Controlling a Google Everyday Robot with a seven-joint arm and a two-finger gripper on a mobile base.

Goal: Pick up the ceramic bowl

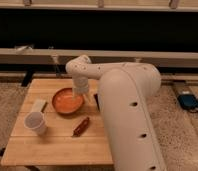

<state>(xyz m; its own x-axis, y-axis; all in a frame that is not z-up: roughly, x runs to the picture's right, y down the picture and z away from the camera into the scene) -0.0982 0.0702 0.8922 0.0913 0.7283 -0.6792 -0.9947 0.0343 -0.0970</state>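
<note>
A robot's white arm point(128, 115) reaches over a wooden desk point(52, 150), with its end effector point(83, 93) pointing down at the 3 o'clock side of an orange bowl point(65, 104). It cannot be told from this angle whether the end effector is open, closed or gripping the rim. It sits at the rim or just above it.

The bowl, shallow and glossy with a darker rim, rests upright on the desk, toward 11 o'clock from the desk's centre. A white cup point(35, 123) stands upright at 7 o'clock from the bowl, near the desk's left edge and apart from the bowl. A small pale block point(38, 105) lies at 9 o'clock from the bowl, just beside it. A slim reddish-brown object point(81, 126) lies on a diagonal at 5 o'clock from the bowl, not touching it. At 3 o'clock from the bowl, a dark flat object point(97, 100) is partly hidden behind the arm.

The arm's broad lower section fills the foreground and covers the right side of the desk. A blue object point(189, 101) lies on the carpeted floor at 3 o'clock from the desk, well apart from it. At 12 o'clock, behind the desk, a pale ledge point(157, 56) runs across the scene beneath a dark panel.
</note>
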